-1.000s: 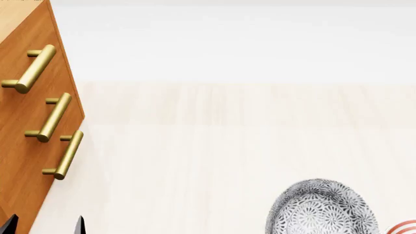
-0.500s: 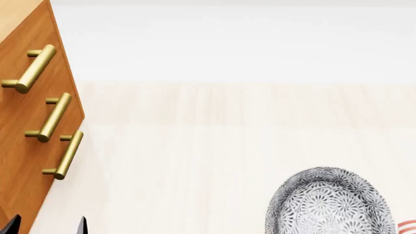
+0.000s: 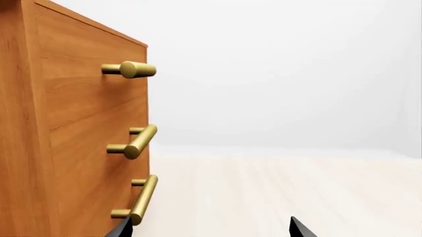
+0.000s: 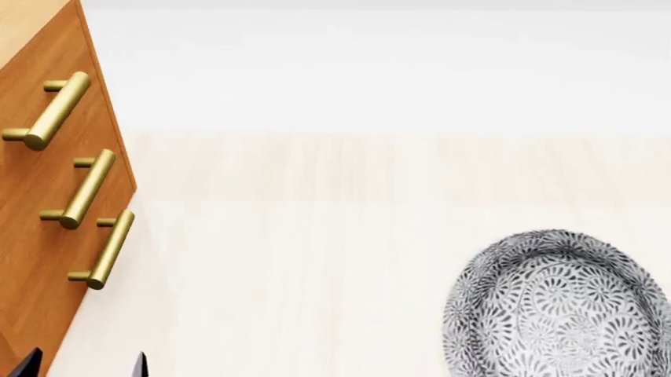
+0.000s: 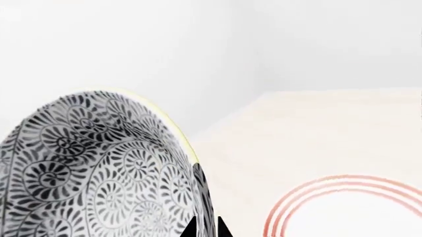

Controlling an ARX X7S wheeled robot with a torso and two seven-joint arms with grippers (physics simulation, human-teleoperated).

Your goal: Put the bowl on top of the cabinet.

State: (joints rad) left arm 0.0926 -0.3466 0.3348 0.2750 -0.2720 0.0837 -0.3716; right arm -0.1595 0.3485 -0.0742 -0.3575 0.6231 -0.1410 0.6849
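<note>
The bowl (image 4: 555,306), white with a dense grey-black floral pattern, fills the lower right of the head view, tilted and lifted off the floor. In the right wrist view the bowl (image 5: 92,163) shows its thin yellowish rim, and my right gripper (image 5: 205,228) is shut on its wall, one black tip on each side. The orange-brown cabinet (image 4: 27,259) with three brass handles stands at the left, its top at the head view's upper left corner. My left gripper (image 4: 82,365) hangs open beside the cabinet (image 3: 72,123), near the lowest handle (image 3: 142,200), holding nothing.
A flat white plate with red rings (image 5: 356,207) lies on the pale wood floor below the bowl. Pale floor (image 4: 314,236) stretches between the cabinet and the bowl, ending at a white wall behind.
The bowl has risen in the right gripper: it shows higher and larger in the head view and now covers the red-ringed plate there. The left gripper has barely moved.
</note>
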